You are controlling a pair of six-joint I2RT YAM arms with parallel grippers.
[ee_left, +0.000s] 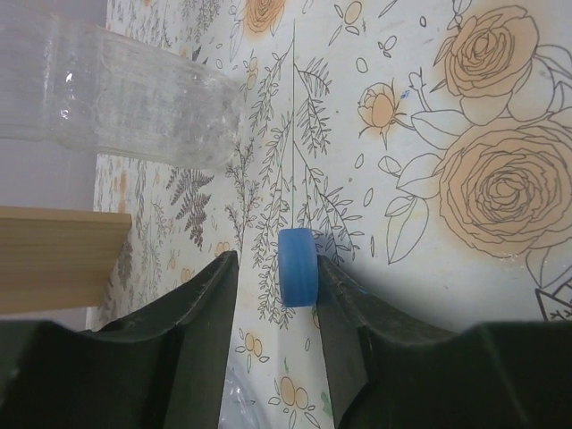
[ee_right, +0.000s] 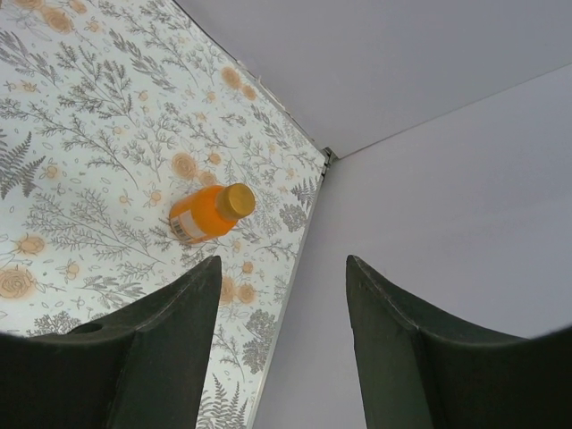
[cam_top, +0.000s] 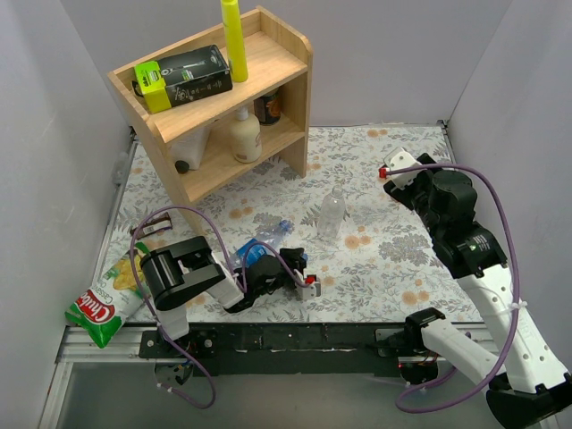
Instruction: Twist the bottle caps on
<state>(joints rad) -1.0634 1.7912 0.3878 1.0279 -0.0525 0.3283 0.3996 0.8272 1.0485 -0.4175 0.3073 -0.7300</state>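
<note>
left gripper (ee_left: 275,262): jaws spread astride blue cap (ee_left: 297,268), mid-frame, apparently staged for pinch | right gripper (ee_right: 282,261): jaws spread, empty | orange bottle (ee_right: 201,217), centre-left: capped

Three small bottles: one orange bottle (ee_right: 198,221), one clear bottle (cam_top: 331,214), one blue-labelled bottle (cam_top: 264,239). Three caps: two blue caps (ee_left: 298,268), one orange-brown cap (ee_right: 237,201).

A shelf (cam_top: 223,98) fills the top view's upper left, 1 upright bottle (cam_top: 332,213) stands at centre, a lying bottle (cam_top: 261,248) rests lower left of it, and a snack bag (cam_top: 107,299) lies at the frame's lower left edge.
</note>
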